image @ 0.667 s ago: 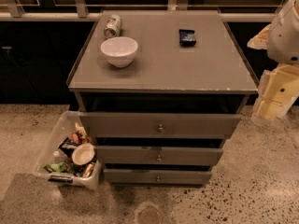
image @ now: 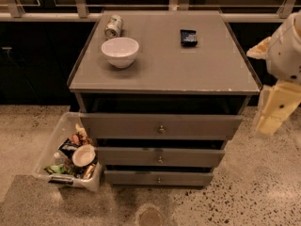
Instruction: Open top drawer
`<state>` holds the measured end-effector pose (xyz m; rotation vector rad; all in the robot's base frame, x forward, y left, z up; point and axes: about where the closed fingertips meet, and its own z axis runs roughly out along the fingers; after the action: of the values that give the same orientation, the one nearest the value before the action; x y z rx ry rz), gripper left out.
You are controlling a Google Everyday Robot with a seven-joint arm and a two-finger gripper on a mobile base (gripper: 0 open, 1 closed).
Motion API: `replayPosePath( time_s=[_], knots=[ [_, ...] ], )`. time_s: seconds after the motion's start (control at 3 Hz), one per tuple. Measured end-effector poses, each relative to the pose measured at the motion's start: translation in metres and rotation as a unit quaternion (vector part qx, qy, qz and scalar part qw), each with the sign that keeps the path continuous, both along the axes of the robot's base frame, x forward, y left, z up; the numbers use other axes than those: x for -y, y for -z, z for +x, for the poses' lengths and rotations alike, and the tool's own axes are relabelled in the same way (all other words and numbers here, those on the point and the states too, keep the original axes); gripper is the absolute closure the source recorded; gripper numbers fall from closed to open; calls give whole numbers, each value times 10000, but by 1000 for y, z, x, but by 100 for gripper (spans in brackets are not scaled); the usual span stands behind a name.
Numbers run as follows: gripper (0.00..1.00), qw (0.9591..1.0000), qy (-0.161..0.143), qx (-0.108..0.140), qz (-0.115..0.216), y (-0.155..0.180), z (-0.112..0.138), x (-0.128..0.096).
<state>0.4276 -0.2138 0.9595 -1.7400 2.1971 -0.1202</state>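
Only the arm point(image: 286, 46) has shifted since a moment ago: it sits slightly lower at the right edge, while the cabinet point(image: 164, 74) and everything on it stay put. From where I stand, the top drawer point(image: 141, 125) lies well to the left of the gripper point(image: 273, 114) and apart from it, with its small round knob point(image: 161, 128) at the centre of the front and a dark gap above the front. The gripper hangs beside the cabinet's right corner, pointing down toward the speckled floor point(image: 263, 187), and I cannot tell whether it is open or closed. On top stand a white bowl point(image: 120, 51), a tipped can point(image: 113, 26) and a dark packet point(image: 188, 37). A plastic bin point(image: 56, 140) of rubbish sits on the floor at the left
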Motion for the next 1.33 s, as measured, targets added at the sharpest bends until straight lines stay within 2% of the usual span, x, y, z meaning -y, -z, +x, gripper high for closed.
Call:
replayPosePath(
  time_s=[0.33, 0.67, 1.0, 1.33],
  knots=[
    [0, 9994, -138, 315, -80, 31, -23, -3],
    [0, 9983, -107, 531, -227, 75, -41, -8],
    [0, 9992, -49, 331, -240, 161, -36, -23],
    [0, 9992, 79, 352, -191, 185, -39, -22]
  ],
)
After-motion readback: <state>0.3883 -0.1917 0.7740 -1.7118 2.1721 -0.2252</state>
